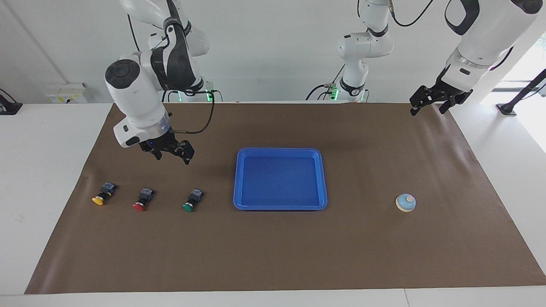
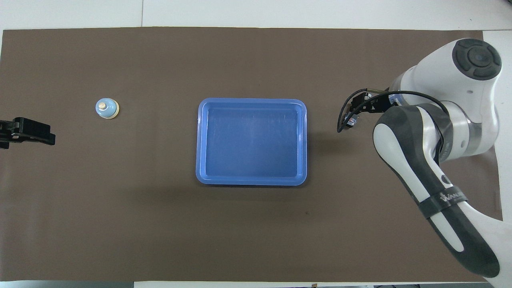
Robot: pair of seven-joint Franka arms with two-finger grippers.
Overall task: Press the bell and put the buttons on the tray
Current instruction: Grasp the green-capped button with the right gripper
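Note:
The light blue bell (image 1: pixel 405 202) with a cream knob stands on the brown mat toward the left arm's end; it also shows in the overhead view (image 2: pixel 107 108). The empty blue tray (image 1: pixel 280 150) lies mid-table (image 2: pixel 252 101). The yellow button (image 1: pixel 103 194), red button (image 1: pixel 143 200) and green button (image 1: pixel 193 201) lie in a row toward the right arm's end. My right gripper (image 1: pixel 172 154) hangs open and empty in the air over the mat by the red and green buttons, touching none. In the overhead view my right arm hides the buttons. My left gripper (image 1: pixel 428 106) is open, raised over the mat's edge.
A brown mat (image 1: pixel 273 256) covers the table, with white table around it. A black cable (image 2: pixel 344 116) loops from the right wrist. Two white arm bases stand at the robots' end.

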